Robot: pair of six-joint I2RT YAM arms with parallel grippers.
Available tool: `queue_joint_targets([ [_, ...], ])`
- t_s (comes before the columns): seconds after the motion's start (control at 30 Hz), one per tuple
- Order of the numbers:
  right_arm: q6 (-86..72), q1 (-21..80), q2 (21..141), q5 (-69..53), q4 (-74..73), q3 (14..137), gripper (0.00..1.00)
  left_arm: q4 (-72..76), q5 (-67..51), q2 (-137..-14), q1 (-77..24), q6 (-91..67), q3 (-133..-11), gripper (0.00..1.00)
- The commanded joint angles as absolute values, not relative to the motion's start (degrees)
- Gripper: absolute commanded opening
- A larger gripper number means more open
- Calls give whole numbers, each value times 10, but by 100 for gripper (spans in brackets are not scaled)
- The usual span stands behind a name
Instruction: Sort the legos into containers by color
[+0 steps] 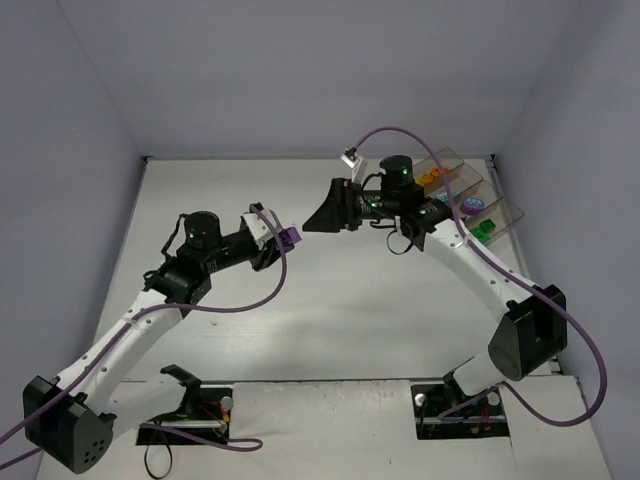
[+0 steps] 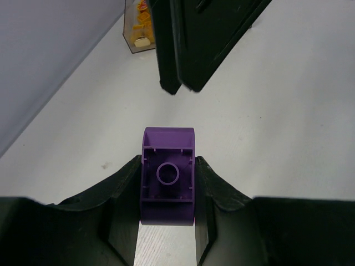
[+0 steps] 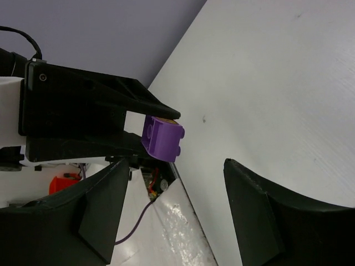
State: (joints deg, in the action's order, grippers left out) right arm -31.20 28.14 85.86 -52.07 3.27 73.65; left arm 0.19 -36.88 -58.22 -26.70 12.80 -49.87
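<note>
My left gripper [image 1: 284,239] is shut on a purple lego [image 1: 292,237] and holds it above the table's middle. In the left wrist view the lego [image 2: 168,191] sits hollow side up between the fingers [image 2: 125,194]. My right gripper [image 1: 310,226] is open and empty, pointing left, its tips just right of the lego. In the right wrist view the lego [image 3: 162,138] is ahead of the wide-open right gripper [image 3: 177,205], not between its fingers. The containers [image 1: 513,212] stand at the far right and hold orange, yellow, purple, teal and green legos.
The right gripper's black fingers [image 2: 188,44] hang close in front of the left gripper. One end bin with orange and yellow legos [image 2: 141,27] shows beyond them. Purple cables loop from both arms. Walls [image 1: 80,150] bound the table on the left, back and right.
</note>
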Motion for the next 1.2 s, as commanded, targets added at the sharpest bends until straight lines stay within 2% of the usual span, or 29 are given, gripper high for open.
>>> queue_joint_targets([
  [0.0, -337, 301, 839, -533, 94, 739, 65, 50, -342, -568, -287, 174, -526, 17],
  [0.4, -340, 332, 848, -522, 103, 716, 59, 81, -307, -570, -328, 181, -532, 17],
  [0.57, -336, 336, 853, -519, 104, 712, 32, 97, -301, -576, -333, 171, -529, 18],
  [0.6, -334, 337, 853, -520, 104, 712, 18, 98, -301, -577, -334, 172, -528, 18],
  [0.63, -333, 337, 854, -520, 104, 712, 12, 98, -301, -580, -337, 171, -528, 17],
  [0.67, -331, 337, 854, -519, 103, 712, 0, 99, -301, -582, -337, 170, -527, 18],
  [0.83, -316, 331, 852, -502, 102, 710, 0, 101, -304, -590, -338, 158, -523, 23],
  [0.93, -306, 323, 853, -496, 100, 710, 0, 102, -306, -591, -338, 153, -518, 33],
  [0.97, -302, 321, 853, -493, 100, 710, 0, 103, -303, -591, -339, 151, -515, 40],
  [1.0, -298, 320, 853, -487, 98, 709, 0, 104, -300, -590, -339, 147, -513, 52],
  [1.07, -287, 308, 852, -484, 94, 710, 0, 105, -286, -586, -338, 143, -509, 67],
  [1.1, -284, 302, 850, -481, 91, 709, 0, 106, -282, -585, -339, 140, -507, 83],
  [1.17, -273, 280, 846, -471, 87, 704, 0, 108, -273, -581, -338, 135, -504, 84],
])
